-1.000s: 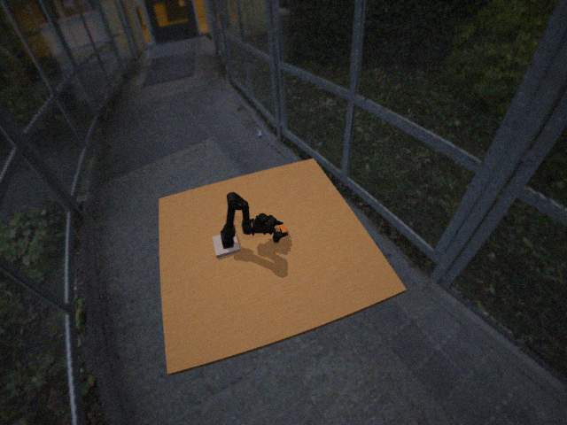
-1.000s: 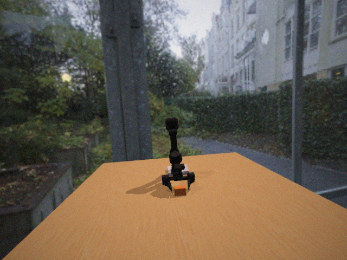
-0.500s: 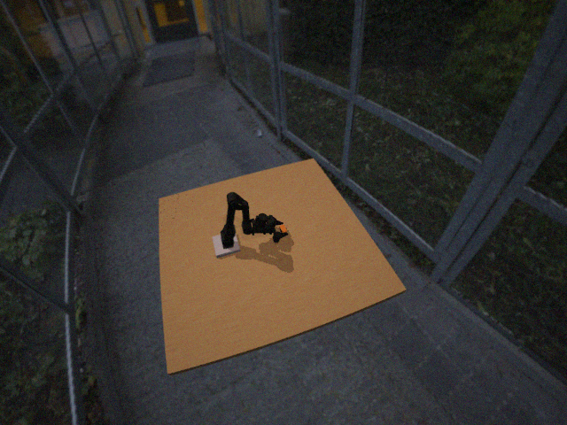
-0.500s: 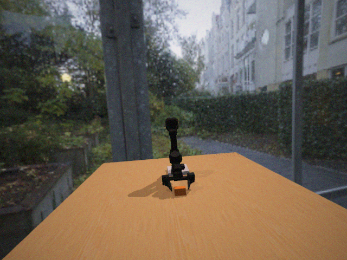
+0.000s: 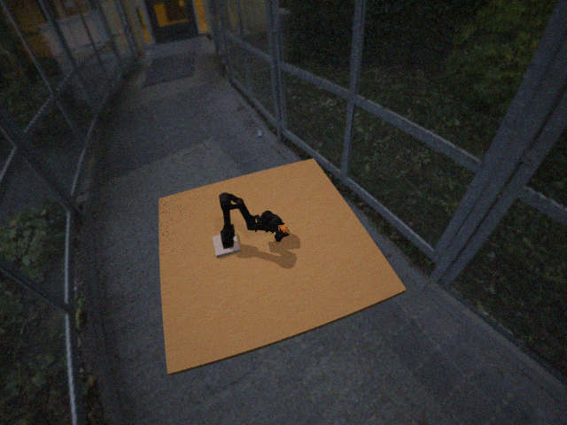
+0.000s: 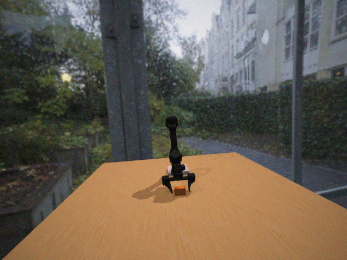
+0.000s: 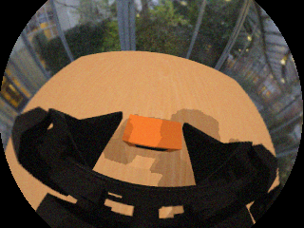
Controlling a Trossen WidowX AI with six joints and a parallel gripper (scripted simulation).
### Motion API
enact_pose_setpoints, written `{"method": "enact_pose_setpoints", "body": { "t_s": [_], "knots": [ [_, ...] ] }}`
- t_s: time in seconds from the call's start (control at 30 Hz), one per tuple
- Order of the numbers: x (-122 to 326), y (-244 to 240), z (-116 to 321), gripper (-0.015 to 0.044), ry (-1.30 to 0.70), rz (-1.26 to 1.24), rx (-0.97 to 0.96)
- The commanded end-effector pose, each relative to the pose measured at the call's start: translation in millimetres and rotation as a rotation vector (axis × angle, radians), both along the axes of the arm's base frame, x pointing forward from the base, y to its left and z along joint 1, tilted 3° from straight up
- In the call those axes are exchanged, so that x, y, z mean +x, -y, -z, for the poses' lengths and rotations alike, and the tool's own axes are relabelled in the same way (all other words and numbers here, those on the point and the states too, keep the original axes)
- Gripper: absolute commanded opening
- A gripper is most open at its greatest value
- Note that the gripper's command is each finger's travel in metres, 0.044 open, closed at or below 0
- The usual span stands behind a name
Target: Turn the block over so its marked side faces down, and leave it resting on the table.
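Going left to right from overhead, you have the pale base plate point(image 5: 218, 251) point(image 6: 169, 171) first, set in from the left edge of the desk point(image 5: 275, 297) point(image 6: 179, 229) point(image 7: 142, 81). From there the black arm point(image 5: 247, 217) point(image 6: 173, 140) rises and reaches across toward the right edge, coming down around the middle of the desk, well apart from all four corners.

At its end, your gripper point(image 5: 283, 232) point(image 6: 180, 192) point(image 7: 154, 121) has its fingers wide apart, clamped on nothing. The orange block point(image 5: 283, 227) point(image 6: 179, 190) point(image 7: 149, 132) sits low at the desk, between the spread fingertips.

As for progress, you look to be near the end. The wrist view gives you plain orange on the faces in sight, with a thin dark strip point(image 7: 157, 147) along the lower edge; that is probably the marked side, turned mostly or wholly under. You can't confirm from here that the block is lying fully flat, since that strip may mean a slight tilt. The letting go is done. What seems left for you is to check that it settles face down, then back the fingers away without brushing it; a nudge could tip it if it's leaning.
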State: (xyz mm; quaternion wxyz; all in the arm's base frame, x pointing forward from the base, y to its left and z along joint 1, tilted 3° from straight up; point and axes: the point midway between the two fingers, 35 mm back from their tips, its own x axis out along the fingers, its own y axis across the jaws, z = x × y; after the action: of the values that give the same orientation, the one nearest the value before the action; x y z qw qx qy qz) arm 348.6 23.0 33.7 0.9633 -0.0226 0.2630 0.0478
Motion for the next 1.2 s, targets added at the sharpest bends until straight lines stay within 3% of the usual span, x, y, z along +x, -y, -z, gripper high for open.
{"method": "enact_pose_setpoints", "body": {
  "t_s": [0.0,0.27,0.8,1.17],
  "knots": [
    [4,-1,-31,0.0440,-0.156,0.011,-0.012],
    [-33,1,-71,0.0440,-0.368,0.009,-0.059],
    [-33,1,-73,0.0440,-0.399,0.010,-0.062],
    [-6,-2,-94,0.0440,-0.771,0.020,-0.097]
  ]
}}
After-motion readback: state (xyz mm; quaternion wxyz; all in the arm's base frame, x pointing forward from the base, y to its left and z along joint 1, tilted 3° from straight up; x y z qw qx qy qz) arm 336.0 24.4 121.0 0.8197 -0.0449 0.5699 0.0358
